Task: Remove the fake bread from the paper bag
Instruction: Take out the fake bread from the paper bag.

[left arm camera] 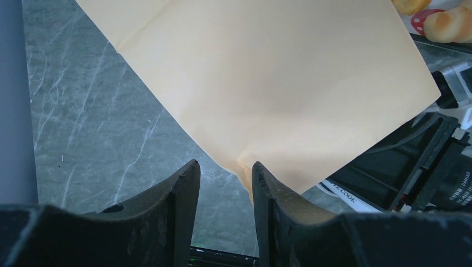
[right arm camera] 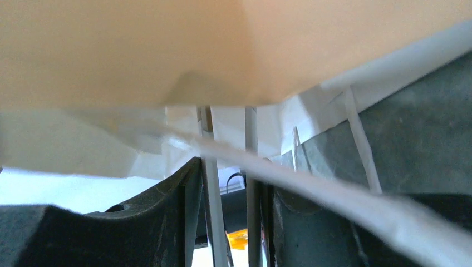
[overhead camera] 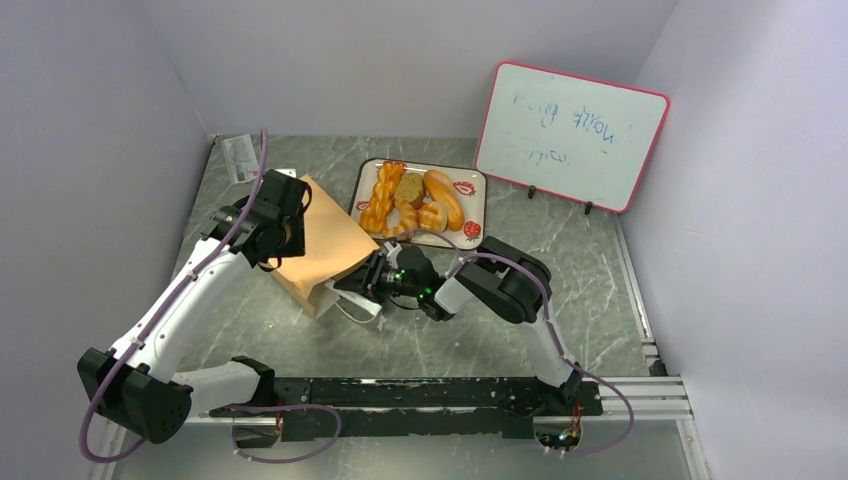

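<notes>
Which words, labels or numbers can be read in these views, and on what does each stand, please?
"COOK": the end of black print on a white strip beside a corner of the paper bag, left wrist view; its start is hidden.
Whiteboard: faint blue handwriting, not legible.
Small card at the far left of the table: print too small.
Right arm's black housing: white lettering, too blurred.

We are looking at the paper bag (overhead camera: 322, 250) and the fake bread (overhead camera: 412, 203).
The tan bag is lying tipped on its side, a broad flat panel facing up and its mouth and white cord handles (overhead camera: 356, 304) pointing near-right. The glossy golden loaves and braided twists are sitting heaped on the tray (overhead camera: 476, 205) just beyond it.
</notes>
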